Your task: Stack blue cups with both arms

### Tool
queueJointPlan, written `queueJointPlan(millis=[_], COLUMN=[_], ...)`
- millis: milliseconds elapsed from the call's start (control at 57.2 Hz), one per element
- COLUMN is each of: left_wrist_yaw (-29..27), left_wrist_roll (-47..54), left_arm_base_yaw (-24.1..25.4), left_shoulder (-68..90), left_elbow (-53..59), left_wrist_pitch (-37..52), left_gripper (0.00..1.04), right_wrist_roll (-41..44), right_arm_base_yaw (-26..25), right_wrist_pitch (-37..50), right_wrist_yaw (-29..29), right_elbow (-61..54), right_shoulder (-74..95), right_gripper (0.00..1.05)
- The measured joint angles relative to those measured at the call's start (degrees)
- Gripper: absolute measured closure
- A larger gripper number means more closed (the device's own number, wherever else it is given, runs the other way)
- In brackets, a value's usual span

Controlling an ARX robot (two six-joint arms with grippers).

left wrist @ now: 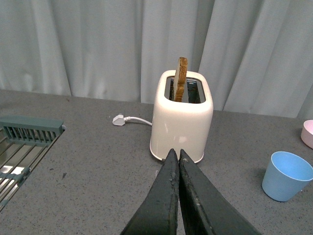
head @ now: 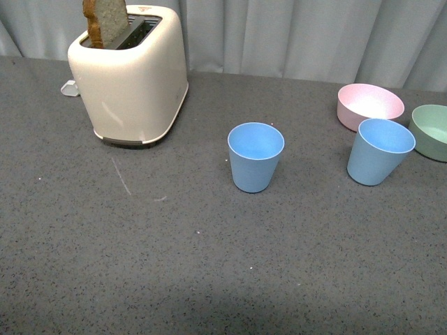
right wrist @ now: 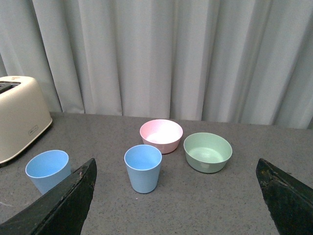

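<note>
Two light blue cups stand upright and apart on the grey table. One cup (head: 255,156) is in the middle; it also shows in the left wrist view (left wrist: 287,176) and the right wrist view (right wrist: 47,169). The other cup (head: 379,151) stands to the right by the bowls, and shows in the right wrist view (right wrist: 143,168). Neither arm shows in the front view. My left gripper (left wrist: 177,154) is shut and empty, pointing at the toaster. My right gripper (right wrist: 176,166) is wide open and empty, with the right-hand cup ahead between its fingers.
A cream toaster (head: 130,73) with a slice of bread (head: 106,21) stands at the back left. A pink bowl (head: 369,105) and a green bowl (head: 432,130) sit behind the right cup. A white plug (left wrist: 119,119) lies to the left of the toaster. A dish rack (left wrist: 24,142) is far left.
</note>
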State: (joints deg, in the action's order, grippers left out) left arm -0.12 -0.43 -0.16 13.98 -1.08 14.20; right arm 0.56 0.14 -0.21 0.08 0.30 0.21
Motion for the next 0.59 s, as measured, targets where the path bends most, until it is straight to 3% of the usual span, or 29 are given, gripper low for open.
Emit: queueJointPlan(millis=[315, 402, 595], left_wrist_yaw=[-0.02, 0.07, 0.07], left_wrist_roll=[0.0, 0.0, 0.0], left_arm_base_yaw=[0.0, 0.02, 0.02], left_shoulder=[-4.55, -11.3, -13.66], left_elbow=[-0.02, -0.02, -0.02], left_wrist_pitch=[-4.57, -13.18, -14.05], left_gripper=[1.01, 1.01, 1.01], right_wrist_roll=[0.0, 0.0, 0.0], right_arm_base_yaw=[0.0, 0.0, 0.0], right_wrist_pitch=[0.0, 0.0, 0.0], right_wrist_yaw=[0.0, -0.02, -0.02], right_elbow=[0.0, 0.0, 0.0], right_shoulder=[0.0, 0.0, 0.0], right_gripper=[0.1, 0.1, 0.1])
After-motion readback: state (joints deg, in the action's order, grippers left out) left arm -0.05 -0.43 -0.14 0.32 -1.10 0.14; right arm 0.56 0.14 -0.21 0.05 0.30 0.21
